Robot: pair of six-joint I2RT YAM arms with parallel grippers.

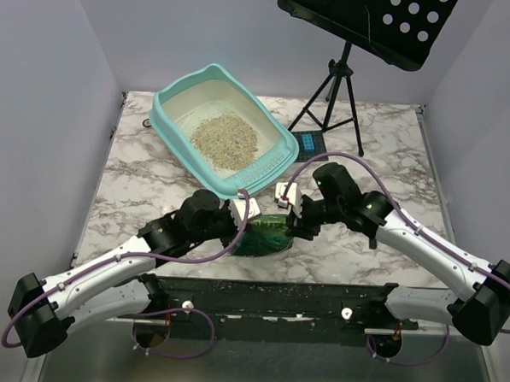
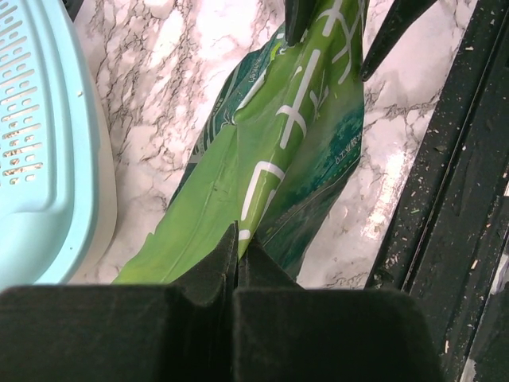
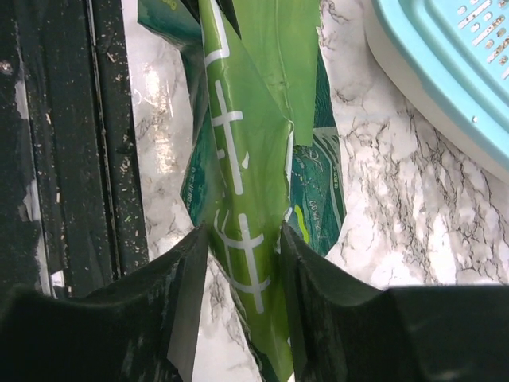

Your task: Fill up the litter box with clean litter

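Observation:
The light-teal litter box (image 1: 170, 101) stands at the back left of the marble table, with a pile of beige-grey clean litter (image 1: 226, 140) inside. Its slotted edge shows in the left wrist view (image 2: 40, 159) and in the right wrist view (image 3: 445, 56). A crinkly green bag (image 1: 265, 237) lies just in front of the box, between both grippers. My left gripper (image 1: 247, 216) is shut on one end of the bag (image 2: 270, 159). My right gripper (image 1: 289, 217) straddles the other end (image 3: 242, 159) with its jaws apart.
A black tripod (image 1: 337, 93) with a perforated music stand is at the back right. A small black device with a blue screen (image 1: 310, 143) sits by the tripod's feet. A black rail (image 1: 275, 295) dusted with grains runs along the near edge.

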